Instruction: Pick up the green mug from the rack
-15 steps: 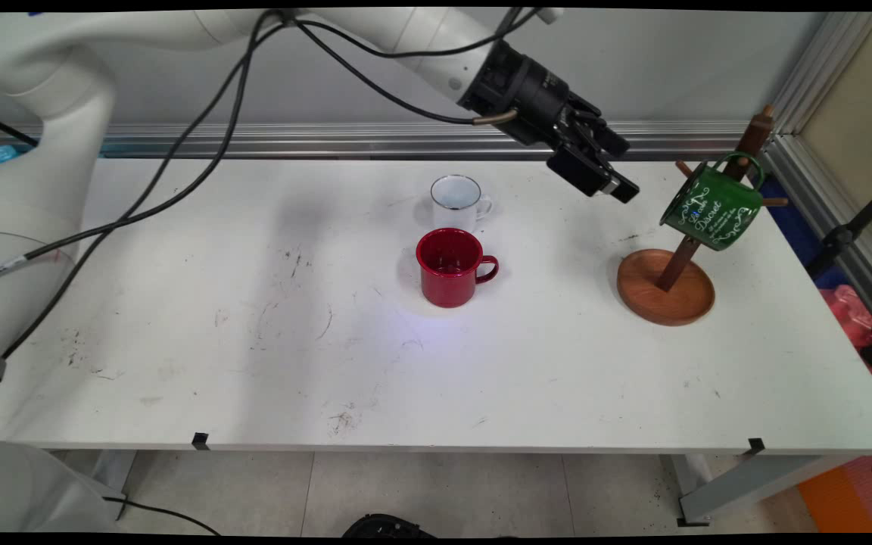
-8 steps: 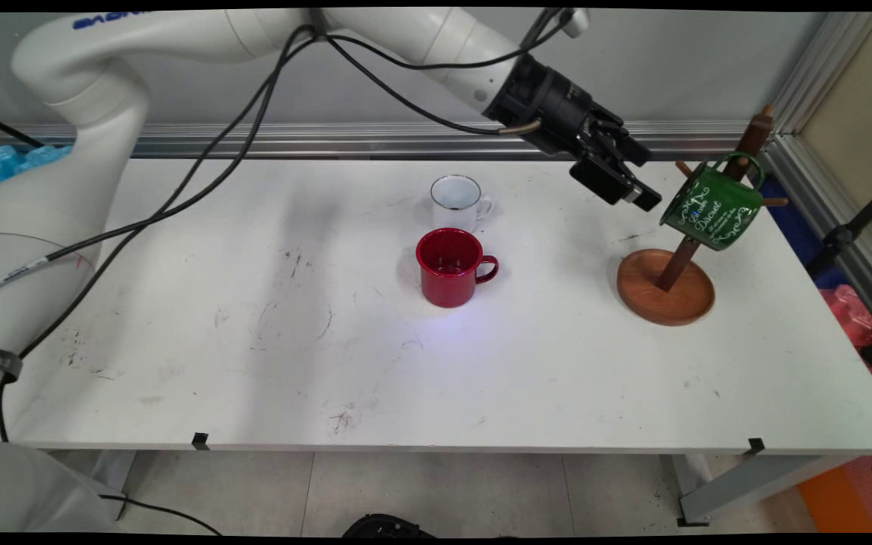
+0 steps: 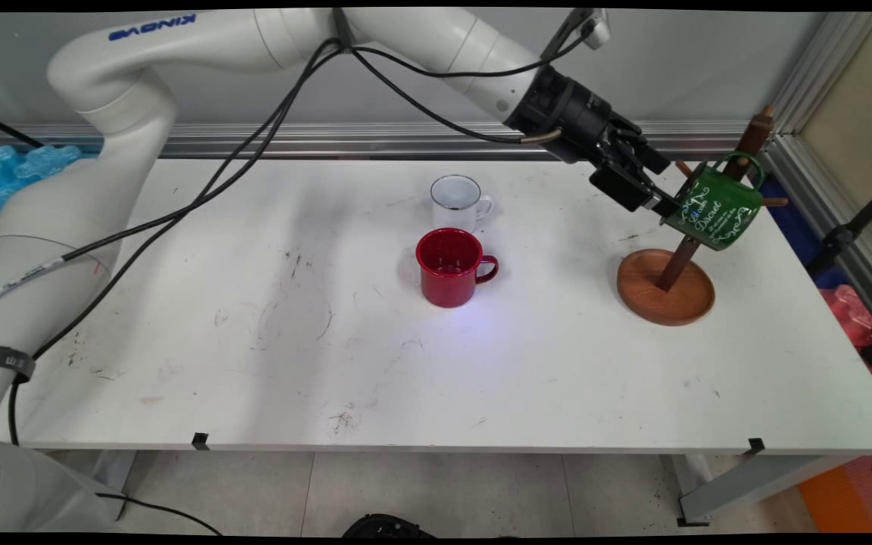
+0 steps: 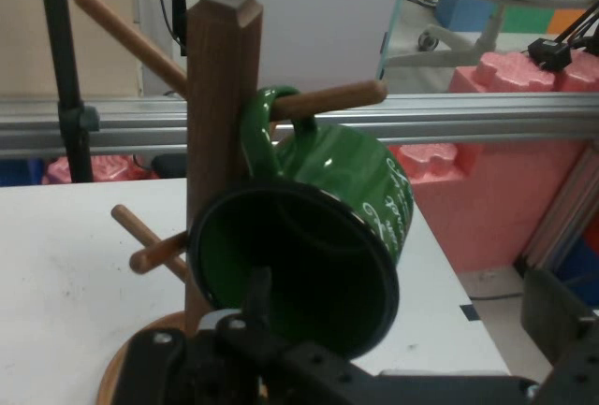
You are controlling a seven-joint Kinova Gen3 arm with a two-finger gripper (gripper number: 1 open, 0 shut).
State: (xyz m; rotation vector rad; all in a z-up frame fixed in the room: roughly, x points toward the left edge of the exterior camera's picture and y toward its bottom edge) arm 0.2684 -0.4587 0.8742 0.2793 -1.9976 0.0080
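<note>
Three mugs [image 3: 456, 265], one mug tree [image 3: 671, 284]

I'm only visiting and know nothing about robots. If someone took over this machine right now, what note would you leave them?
End effector: open, holding nothing, at the mouth of the green mug.
Green mug: hangs by its handle on a peg of the wooden mug tree, at the table's right.
Red mug and white mug: upright mid-table, white one behind, untouched.

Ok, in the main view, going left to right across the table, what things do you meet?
Red mug → white mug just behind it and slightly right → gripper → green mug, hung on the wooden mug tree.
</note>
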